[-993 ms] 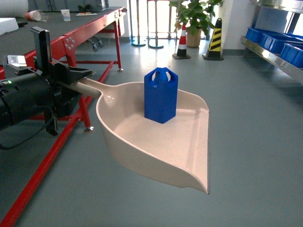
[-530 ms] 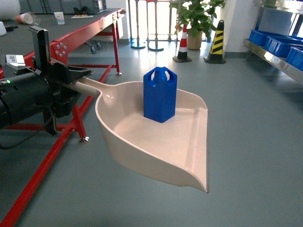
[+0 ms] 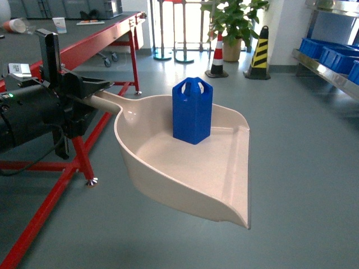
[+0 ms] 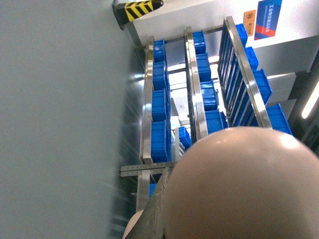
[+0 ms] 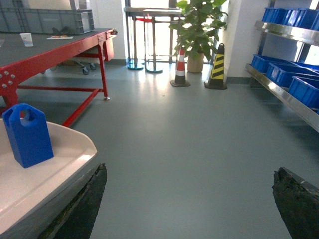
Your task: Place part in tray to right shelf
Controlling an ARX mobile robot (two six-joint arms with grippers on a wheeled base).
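Bright, even daylight pours from windows at the back, washing out the far floor point(image 3: 185, 61) with white glare, while the head and right wrist views stay sharp and the left wrist view has a blurred, out-of-focus tray point(image 4: 239, 189) at its lower right with a soft highlight.

The blue part point(image 3: 192, 110) looks like hard moulded plastic, smooth with a slight sheen on its flat faces. The tray point(image 3: 185, 168) is cream plastic, smooth and semi-glossy, catching soft highlights along its curved wall. The right shelf point(image 3: 331, 70) is bright stainless steel with a shiny rail, holding glossy blue plastic crates point(image 3: 321, 46). The workbench frame point(image 3: 95, 45) is red painted metal under a matt dark top. The grey floor point(image 3: 303, 157) is smooth and faintly reflective
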